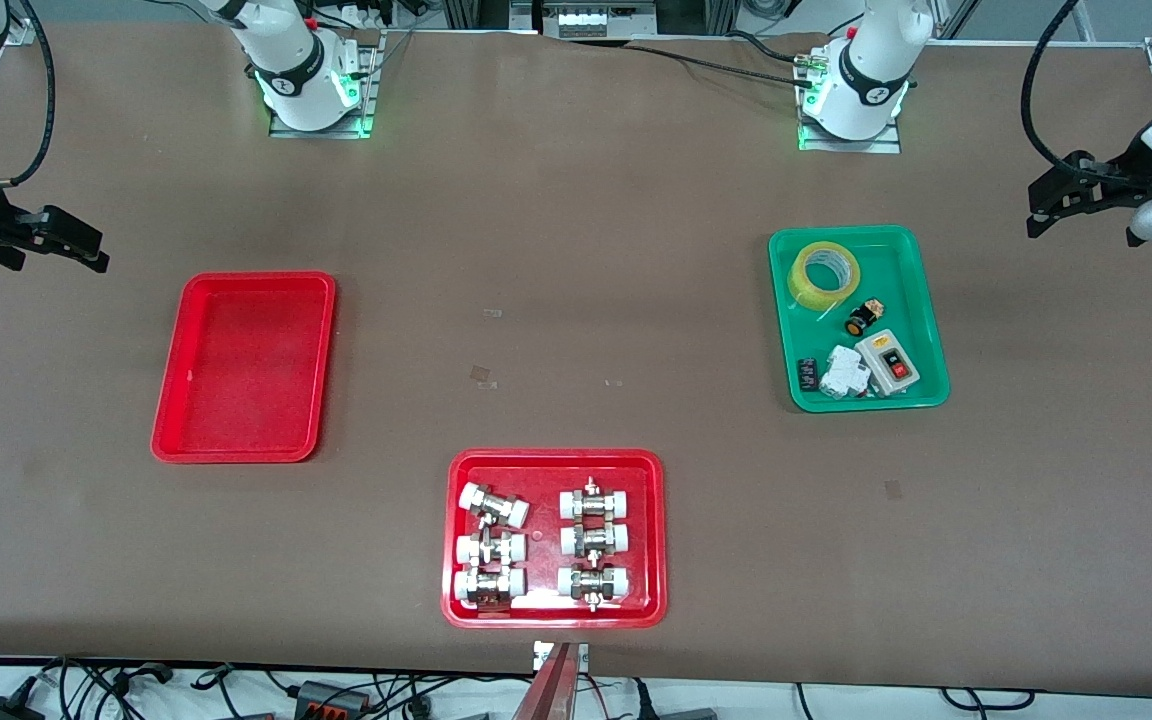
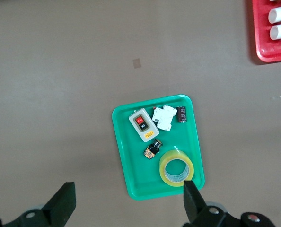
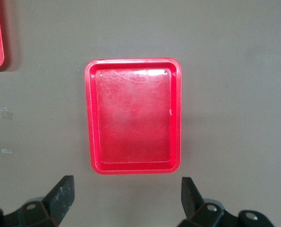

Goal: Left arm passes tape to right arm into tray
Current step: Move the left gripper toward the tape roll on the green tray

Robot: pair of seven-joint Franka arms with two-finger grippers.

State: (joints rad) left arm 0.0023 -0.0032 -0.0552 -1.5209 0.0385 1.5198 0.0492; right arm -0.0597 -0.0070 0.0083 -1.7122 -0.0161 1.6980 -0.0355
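The tape (image 1: 811, 290) is a yellow roll that lies flat in a green tray (image 1: 911, 300) toward the left arm's end of the table. The plain red tray (image 1: 246, 367) sits empty toward the right arm's end. My left gripper (image 1: 1041, 205) hangs open over bare table beside the green tray, holding nothing. In the left wrist view the tape (image 2: 164, 177) lies close to one finger of the left gripper (image 2: 128, 189). My right gripper (image 1: 86, 245) hangs open over bare table beside the red tray (image 3: 133, 118), and in its wrist view the right gripper (image 3: 126, 182) is empty.
The green tray (image 2: 131, 156) also holds a grey switch box (image 1: 888, 358), a white breaker (image 1: 846, 372) and a black button (image 1: 858, 320). A second red tray (image 1: 554, 615) with several metal-and-white pipe fittings stands nearest the front camera, mid-table.
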